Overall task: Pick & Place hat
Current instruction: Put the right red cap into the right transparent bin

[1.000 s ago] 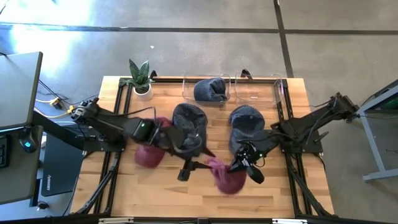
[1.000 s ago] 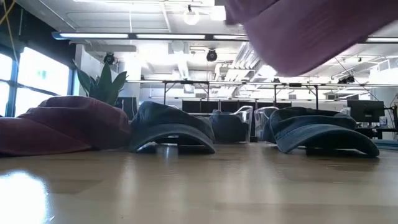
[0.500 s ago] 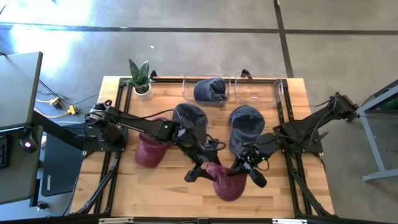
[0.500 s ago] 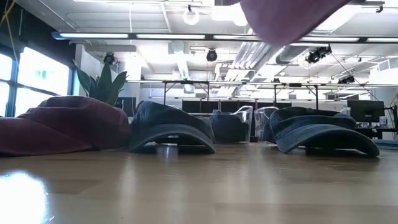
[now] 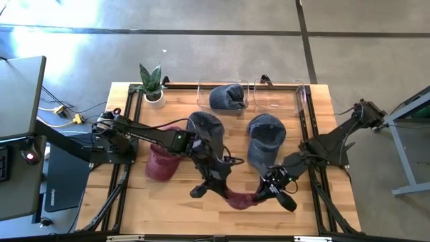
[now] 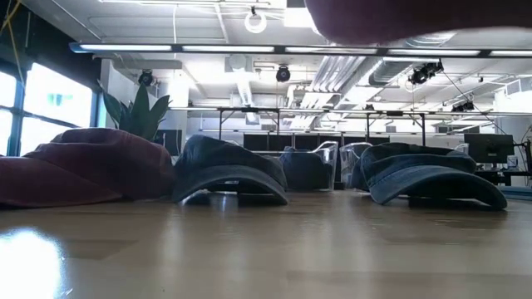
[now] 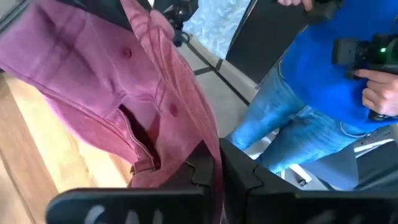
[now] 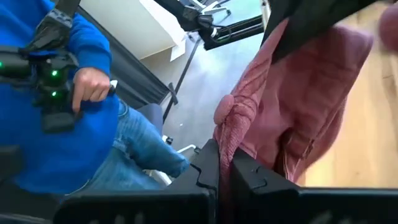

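A maroon hat (image 5: 239, 199) hangs clear of the table near its front edge, between my two grippers; in the low view only its underside (image 6: 399, 18) shows at the top. My left gripper (image 5: 218, 188) is shut on the hat's left side. On its right side my right gripper (image 5: 263, 195) is shut too. Both wrist views show the pink-maroon cloth (image 7: 124, 81) (image 8: 298, 93) spreading out from the shut fingers. My left gripper pinches an edge of the hat's cloth (image 7: 208, 140) between its two fingers, coming from the table's left, slanting down. The hat is lifted clear and stretches away toward the other gripper. My right gripper pinches a bunched fold at the hat's opposite edge (image 8: 225, 134) between its two fingers, coming from the table's right. The hat hangs clear of the table between the two holds.
A second maroon hat (image 5: 161, 163) lies at the left, two dark blue hats (image 5: 205, 131) (image 5: 266, 132) lie mid-table. At the far edge a clear bin holds a dark hat (image 5: 227, 97), beside another clear bin (image 5: 279, 97) and a potted plant (image 5: 152, 84). A person in blue (image 7: 323, 81) stands beyond the table.
My left gripper has reached toward the table's near edge to the lifted maroon hat and taken hold of its left side. My right gripper has moved a little toward the near edge. The hat, hanging bunched before, is now drawn out between the two and sits higher.
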